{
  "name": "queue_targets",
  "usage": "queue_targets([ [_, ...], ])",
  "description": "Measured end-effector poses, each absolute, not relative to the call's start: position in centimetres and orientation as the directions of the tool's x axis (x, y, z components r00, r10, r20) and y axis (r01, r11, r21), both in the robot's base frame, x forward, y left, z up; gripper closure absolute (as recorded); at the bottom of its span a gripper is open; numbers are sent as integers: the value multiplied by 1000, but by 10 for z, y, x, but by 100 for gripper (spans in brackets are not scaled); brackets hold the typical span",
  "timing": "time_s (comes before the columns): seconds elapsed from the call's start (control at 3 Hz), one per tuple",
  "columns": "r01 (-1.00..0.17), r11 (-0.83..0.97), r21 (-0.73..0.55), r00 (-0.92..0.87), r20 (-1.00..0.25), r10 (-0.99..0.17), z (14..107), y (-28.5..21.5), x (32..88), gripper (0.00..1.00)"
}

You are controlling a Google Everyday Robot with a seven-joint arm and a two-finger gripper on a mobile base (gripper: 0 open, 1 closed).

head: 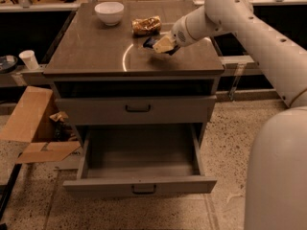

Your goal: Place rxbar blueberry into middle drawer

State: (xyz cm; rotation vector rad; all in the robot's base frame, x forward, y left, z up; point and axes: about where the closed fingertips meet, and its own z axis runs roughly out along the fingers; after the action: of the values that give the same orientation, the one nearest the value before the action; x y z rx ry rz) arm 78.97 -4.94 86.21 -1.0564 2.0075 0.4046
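arm [249,28] reaches in from the right, its base cut off by the frame | middle drawer [139,186] pulled open | gripper [162,45] just above the cabinet top [91,51], back right, clamped on rxbar blueberry [150,41] | bar mostly hidden, only a dark blue end shows | snack bag [146,25] just behind

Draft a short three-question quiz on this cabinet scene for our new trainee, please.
1. True or false: the middle drawer is shut.
2. The pincer, just above the cabinet top, grips: A) an apple, B) the rxbar blueberry, C) a sponge?
3. Which item lying on that top is nearest the pincer?
Key: 1 false, it stands open; 2 B; 3 the golden snack bag.
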Motion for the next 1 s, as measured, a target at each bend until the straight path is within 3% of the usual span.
queue_targets([
  [0.33,-793,597,-121,-248,-831,-498,912,-60,776,100],
  [1.0,-813,569,-125,-219,-840,-497,914,-54,769,100],
])
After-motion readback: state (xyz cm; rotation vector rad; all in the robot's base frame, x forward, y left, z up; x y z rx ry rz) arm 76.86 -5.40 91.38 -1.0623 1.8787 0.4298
